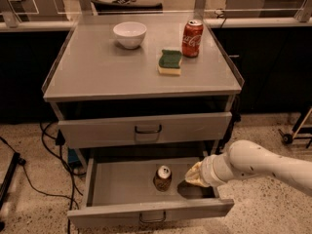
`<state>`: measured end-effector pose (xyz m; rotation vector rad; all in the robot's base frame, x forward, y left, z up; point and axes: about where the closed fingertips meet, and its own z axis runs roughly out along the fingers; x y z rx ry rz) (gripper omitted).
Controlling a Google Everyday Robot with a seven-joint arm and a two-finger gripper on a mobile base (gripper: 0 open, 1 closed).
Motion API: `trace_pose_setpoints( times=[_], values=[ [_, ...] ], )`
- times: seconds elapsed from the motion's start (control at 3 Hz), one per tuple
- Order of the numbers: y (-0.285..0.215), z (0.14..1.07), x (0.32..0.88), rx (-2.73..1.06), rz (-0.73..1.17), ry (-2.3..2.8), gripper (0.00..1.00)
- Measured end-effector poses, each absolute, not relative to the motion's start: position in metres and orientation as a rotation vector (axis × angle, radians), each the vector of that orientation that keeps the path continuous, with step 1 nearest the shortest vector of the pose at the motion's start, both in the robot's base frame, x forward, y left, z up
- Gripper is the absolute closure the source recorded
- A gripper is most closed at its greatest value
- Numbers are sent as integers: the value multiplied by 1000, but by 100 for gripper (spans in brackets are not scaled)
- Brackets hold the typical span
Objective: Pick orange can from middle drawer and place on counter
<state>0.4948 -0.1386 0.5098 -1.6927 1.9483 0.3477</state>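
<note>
Speckled stone floor lay around a grey metal cabinet, with dark cables (30,182) on its left side. The middle drawer (151,210) was pulled out toward the near side, and the orange can (163,178) stood upright inside it, about in the middle of the drawer floor. The white arm (263,164) came in from the right. The end effector (194,175) was low inside the drawer, just beside the can on its right and, as far as I could see, apart from it. Whether it was released or clenched I cannot tell, but the can was not yet in its hold.

I judged this to be the reach for the can, so the picking was not done. The next move called for a small shift to the left to take the can, then a lift.

The upper drawer (146,129) was closed, and its front hung over the far part of the open one, so the can should probably come toward the near side before rising. On the table (92,74) stood a white bowl (129,34), a green and yellow sponge (170,62) and a red Coca-Cola can (192,38), all back from the near edge. The near half seemed to me the easier place for putting down.
</note>
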Motion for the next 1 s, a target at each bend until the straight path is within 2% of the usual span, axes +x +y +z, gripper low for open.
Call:
trace_pose_setpoints(
  times=[0.33, 0.67, 1.0],
  values=[
    [-128, 499, 504, -1683, 366, 1939, 58],
    [-121, 491, 515, -1660, 364, 1935, 47],
    [-114, 483, 526, -1632, 345, 1936, 47]
  ],
)
